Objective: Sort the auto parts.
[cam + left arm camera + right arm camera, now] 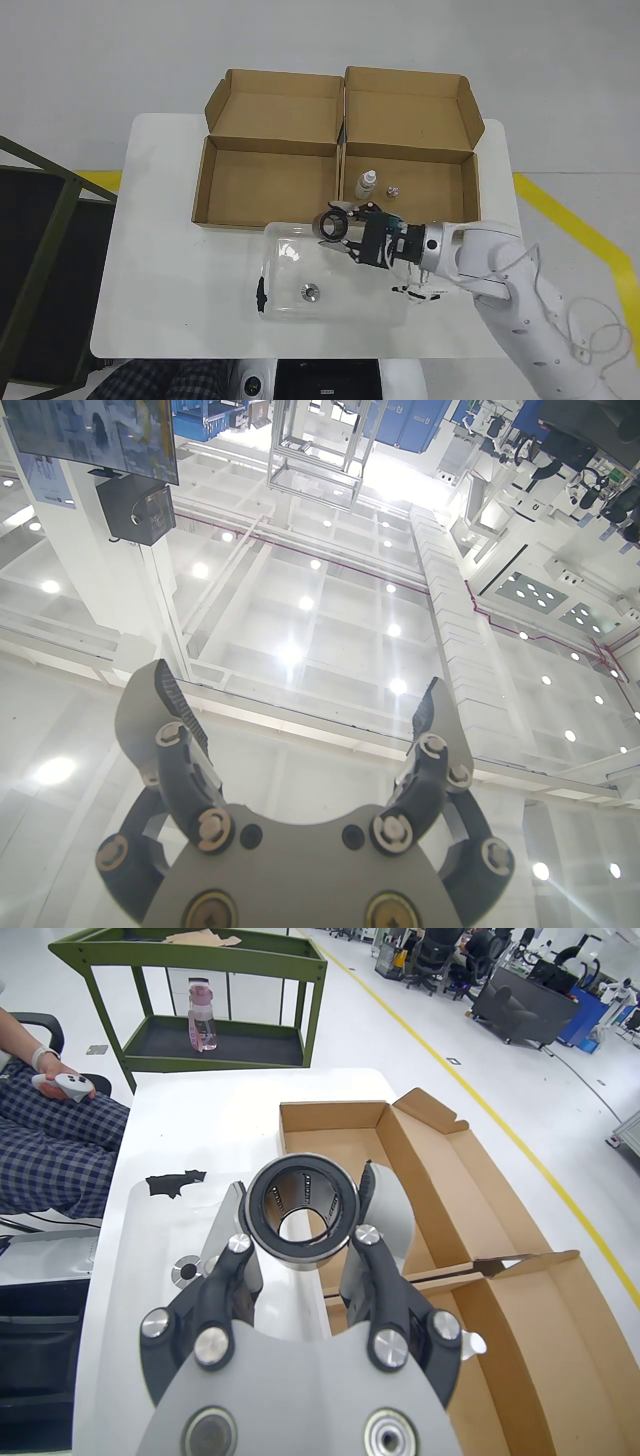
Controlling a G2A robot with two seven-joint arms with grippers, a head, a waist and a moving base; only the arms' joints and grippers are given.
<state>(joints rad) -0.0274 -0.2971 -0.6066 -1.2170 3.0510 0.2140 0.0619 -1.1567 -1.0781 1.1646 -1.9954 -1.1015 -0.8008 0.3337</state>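
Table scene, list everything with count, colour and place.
table: one, white, centre.
left box: one, brown, open, far side.
right box: one, brown, open, beside it.
tray: one, clear, before boxes.
round metal part: one, silver, in tray.
black scrap: one, at tray's left edge.
white part: one, in right box.
small metal part: one, silver, beside white part.
bearing: one, silver, black-rimmed, in right gripper.
cart: one, green, on floor.
bottle: one, pink, on cart.
right gripper: one, grey-black, shut on bearing.
left gripper: one, grey-black, open, facing ceiling.
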